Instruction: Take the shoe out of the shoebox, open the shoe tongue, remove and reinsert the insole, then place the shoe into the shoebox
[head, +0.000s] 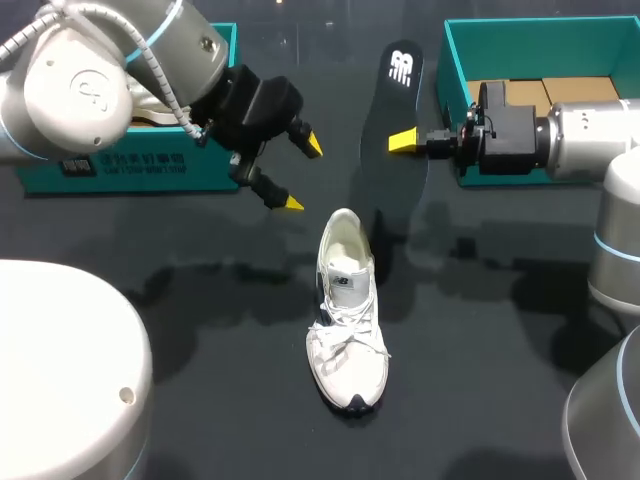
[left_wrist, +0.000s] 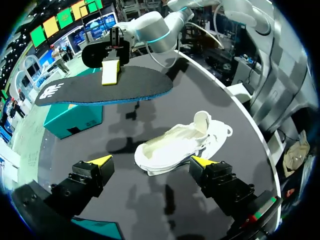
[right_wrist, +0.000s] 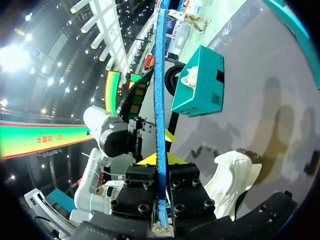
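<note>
Figure: 1 white lace-up shoe (head: 347, 325) stands upright on the black table (head: 230, 400), toe toward the robot, its mouth gaping so the pale lining shows. The right gripper (head: 405, 141) is clamped on the edge of the insole (head: 397, 100), a dark sheet with a white logo and blue rim, held above the table between the left shoebox (head: 120, 172) and the right shoebox (head: 520, 35), both teal. The left gripper (head: 302, 174), its 2 fingers spread wide and holding nothing, hangs above the table near the heel.

The setting is a robotics workstation in an exhibition hall. A matte black table (head: 200, 330) is flanked by the white-and-grey left arm (head: 90, 80) and right arm (head: 600, 130). It carries a left teal cardboard shoebox (head: 130, 172) and a right teal cardboard shoebox (head: 540, 50).
</note>
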